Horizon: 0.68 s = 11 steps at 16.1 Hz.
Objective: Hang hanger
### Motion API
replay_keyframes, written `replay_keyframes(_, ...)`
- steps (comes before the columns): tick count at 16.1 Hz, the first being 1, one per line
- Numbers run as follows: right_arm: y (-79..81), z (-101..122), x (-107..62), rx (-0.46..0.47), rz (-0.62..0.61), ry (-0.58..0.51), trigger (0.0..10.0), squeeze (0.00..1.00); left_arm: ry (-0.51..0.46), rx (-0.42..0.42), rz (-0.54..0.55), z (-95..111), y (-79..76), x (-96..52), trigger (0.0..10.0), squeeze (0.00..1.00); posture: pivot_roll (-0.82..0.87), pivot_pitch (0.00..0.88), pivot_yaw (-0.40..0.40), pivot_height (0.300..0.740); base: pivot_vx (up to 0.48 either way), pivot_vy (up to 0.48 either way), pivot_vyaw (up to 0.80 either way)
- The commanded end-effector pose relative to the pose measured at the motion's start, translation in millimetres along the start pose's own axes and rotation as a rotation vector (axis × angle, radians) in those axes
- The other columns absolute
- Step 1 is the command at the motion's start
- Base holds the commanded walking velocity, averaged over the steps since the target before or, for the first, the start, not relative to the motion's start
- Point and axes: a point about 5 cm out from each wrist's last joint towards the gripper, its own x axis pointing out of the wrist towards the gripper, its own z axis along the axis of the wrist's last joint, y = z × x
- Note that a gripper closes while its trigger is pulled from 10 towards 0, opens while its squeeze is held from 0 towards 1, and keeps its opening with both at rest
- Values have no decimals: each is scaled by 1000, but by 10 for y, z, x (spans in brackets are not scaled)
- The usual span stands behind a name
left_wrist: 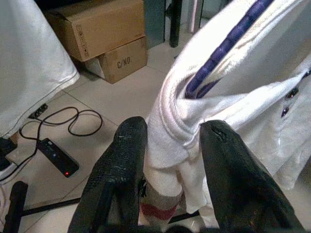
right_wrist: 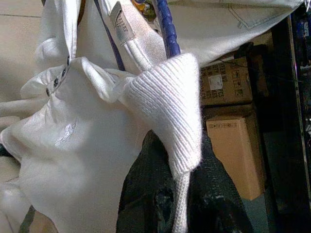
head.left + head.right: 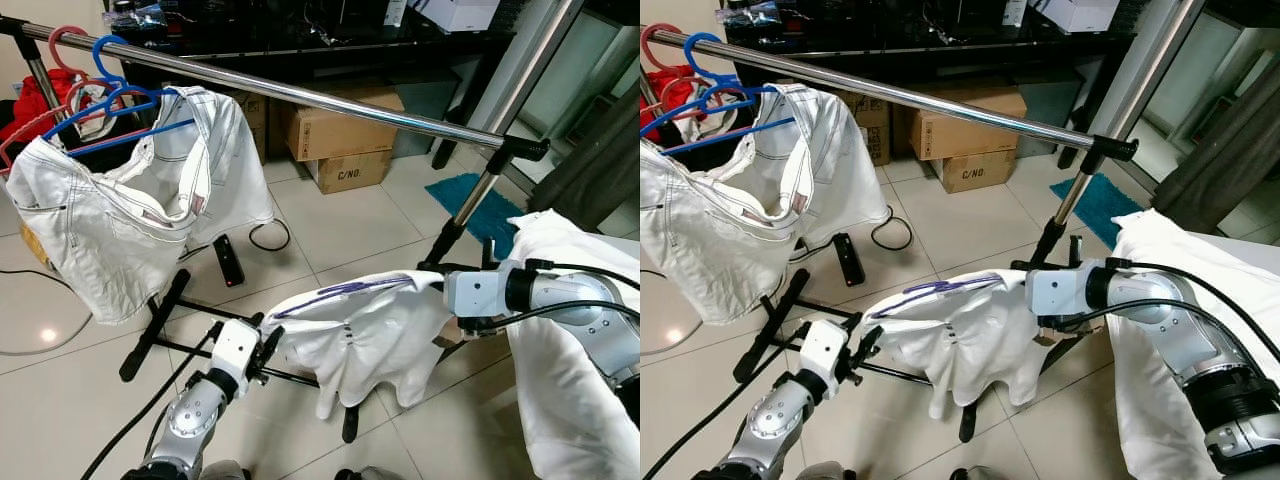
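Note:
A white shirt point(image 3: 370, 335) on a dark blue hanger point(image 3: 330, 292) hangs between my two grippers, low over the floor in front of the rack. My left gripper point(image 3: 268, 340) is open around the shirt's left shoulder; the left wrist view has the fabric point(image 1: 170, 131) loose between the parted black fingers point(image 1: 127, 155). My right gripper point(image 2: 180, 145) is shut on the ribbed collar point(image 2: 170, 102) beside the hanger bar point(image 2: 167, 34). The chrome rail point(image 3: 330, 100) runs above and behind. A blue hanger point(image 3: 120, 95) with a white denim garment point(image 3: 110, 230) hangs at its left end.
Red and pink hangers point(image 3: 60, 60) hang at the rail's far left. The rack's black feet point(image 3: 150, 330) and right post point(image 3: 470, 200) stand on the tiles. Cardboard boxes point(image 3: 340, 135), a black power strip point(image 3: 228, 260), a teal mat point(image 3: 480, 205) and a white cloth point(image 3: 570, 380) at right are nearby.

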Motion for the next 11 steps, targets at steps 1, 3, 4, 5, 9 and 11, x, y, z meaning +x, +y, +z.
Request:
replay_keyframes(1,-79,-44,-89,4,-56,22,0,0,-7,11,-12,-4,-53,-10,6275,0,94,54,-106,740,0,0,0)
replay_keyframes(3,-76,-54,-90,6,-56,25,0,0,-5,10,-2,-19,-65,-28,7647,0,95,54,-105,740,0,0,0)
replay_keyframes(4,-76,-55,-88,6,-56,25,0,0,-5,8,-4,-26,-74,-34,5059,0,96,56,-109,740,0,0,0)
replay_keyframes(5,-82,-54,-86,7,-56,23,0,0,-5,7,-3,-27,-75,-35,667,0,96,56,-109,740,0,0,0)
replay_keyframes(9,-98,-49,-79,8,-60,19,0,0,-10,21,35,14,13,-6,3333,0,94,54,-110,740,0,0,0)
replay_keyframes(11,-46,-94,-99,7,-50,39,0,0,-21,46,48,34,43,-6,10000,0,93,53,-109,740,0,0,0)
